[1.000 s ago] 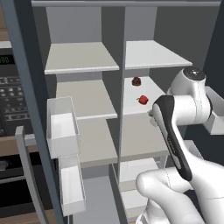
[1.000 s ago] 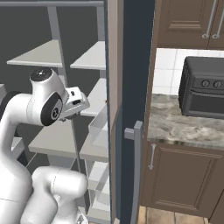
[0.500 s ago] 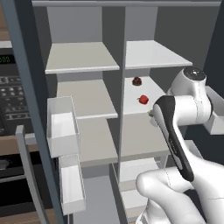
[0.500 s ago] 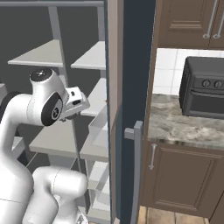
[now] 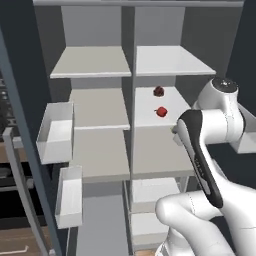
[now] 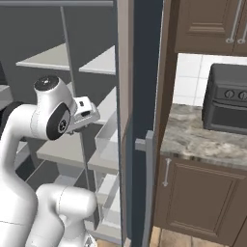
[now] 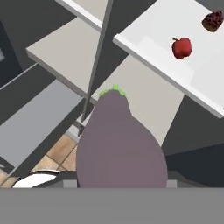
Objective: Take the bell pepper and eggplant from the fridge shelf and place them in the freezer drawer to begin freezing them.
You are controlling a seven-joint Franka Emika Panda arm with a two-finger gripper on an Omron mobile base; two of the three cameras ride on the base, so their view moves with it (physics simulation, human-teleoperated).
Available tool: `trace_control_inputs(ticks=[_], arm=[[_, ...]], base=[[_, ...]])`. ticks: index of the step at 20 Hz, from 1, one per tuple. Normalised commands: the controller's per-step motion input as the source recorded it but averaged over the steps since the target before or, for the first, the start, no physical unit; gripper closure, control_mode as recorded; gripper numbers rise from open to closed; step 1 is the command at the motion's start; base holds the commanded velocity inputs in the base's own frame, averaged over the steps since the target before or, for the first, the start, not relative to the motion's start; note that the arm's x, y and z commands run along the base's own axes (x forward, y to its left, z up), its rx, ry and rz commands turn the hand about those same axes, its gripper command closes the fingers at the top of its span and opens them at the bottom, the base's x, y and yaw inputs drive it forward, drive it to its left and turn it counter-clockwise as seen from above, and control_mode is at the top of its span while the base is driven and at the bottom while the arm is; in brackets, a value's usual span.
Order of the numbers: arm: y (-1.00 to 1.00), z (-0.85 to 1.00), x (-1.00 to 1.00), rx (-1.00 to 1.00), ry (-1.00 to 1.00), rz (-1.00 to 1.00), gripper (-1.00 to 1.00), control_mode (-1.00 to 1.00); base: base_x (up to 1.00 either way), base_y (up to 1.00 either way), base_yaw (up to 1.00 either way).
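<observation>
the gripper (image 7: 117, 186) is closed on the eggplant (image 7: 120, 144), whose purple body rises from between the fingers with its green stem cap pointing away from the hand. beyond and to the upper right of the hand, in the hand view, the bell pepper (image 7: 181, 47) sits on the white fridge shelf (image 7: 153, 26), a darker maroon round object (image 7: 213, 20) just past it. a grey shelf board (image 7: 148, 100) lies directly ahead of the eggplant. no readable writing or labels anywhere.

Ahead of me: open white fridge shelf (image 5: 150, 111), small bright red bell pepper (image 5: 161, 112) beside darker maroon-red round object (image 5: 158, 91).
Left: thin grey upright divider (image 7: 97, 57).
</observation>
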Motion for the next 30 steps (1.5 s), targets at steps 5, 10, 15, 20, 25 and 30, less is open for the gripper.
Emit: trace_control_inputs(ticks=[5, 10, 15, 20, 25, 30], arm=[[0.0, 0.0, 0.0, 0.0, 0.0, 0.0, 1.0, 1.0], [0.0, 0.0, 0.0, 0.0, 0.0, 0.0, 1.0, 1.0], [0.07, 0.0, -0.05, 0.0, 0.0, 0.02, 1.0, -1.0], [0.53, -0.26, 0.0, -0.04, 0.21, 0.01, 1.0, -1.0], [0.36, -0.68, 0.15, -0.02, 0.33, 0.0, 1.0, -1.0], [0.31, -0.97, 0.11, 0.02, 0.26, 0.0, 1.0, -1.0]], base=[[-0.55, -0.28, 0.37], [-0.64, -0.21, 0.33], [-0.3, 0.05, 0.14], [0.0, 0.0, 0.0], [0.0, 0.0, 0.0], [0.0, 0.0, 0.0]])
